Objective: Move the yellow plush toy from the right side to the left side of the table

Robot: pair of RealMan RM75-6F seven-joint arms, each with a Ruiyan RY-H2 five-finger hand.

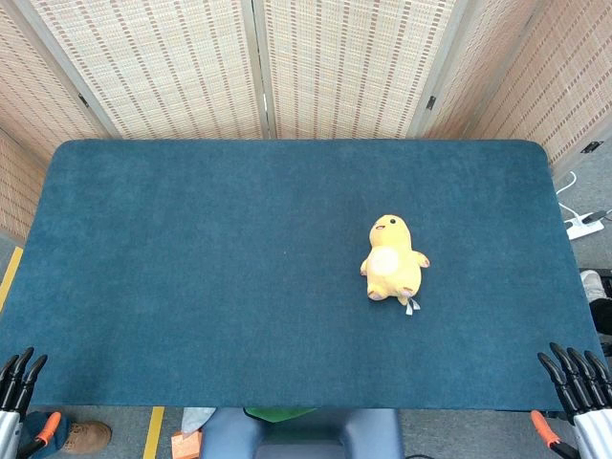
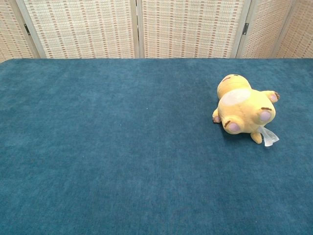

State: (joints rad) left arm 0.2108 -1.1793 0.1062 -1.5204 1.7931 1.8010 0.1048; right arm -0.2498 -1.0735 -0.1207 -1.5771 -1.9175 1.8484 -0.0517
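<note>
The yellow plush toy [image 1: 392, 258] lies on its back on the right half of the blue table [image 1: 191, 268], head pointing away from me; in the chest view the plush toy [image 2: 243, 108] shows its pale belly, pink feet and a clear tag. My left hand [image 1: 17, 378] is at the bottom left corner, off the table's near edge, fingers straight and apart, holding nothing. My right hand [image 1: 579, 378] is at the bottom right corner, also off the edge, fingers apart and empty. Both hands are far from the toy. Neither hand shows in the chest view.
Woven screen panels [image 1: 344, 67] stand behind the table's far edge. A white power strip [image 1: 583, 227] lies on the floor to the right. A seat [image 1: 296, 435] sits below the near edge.
</note>
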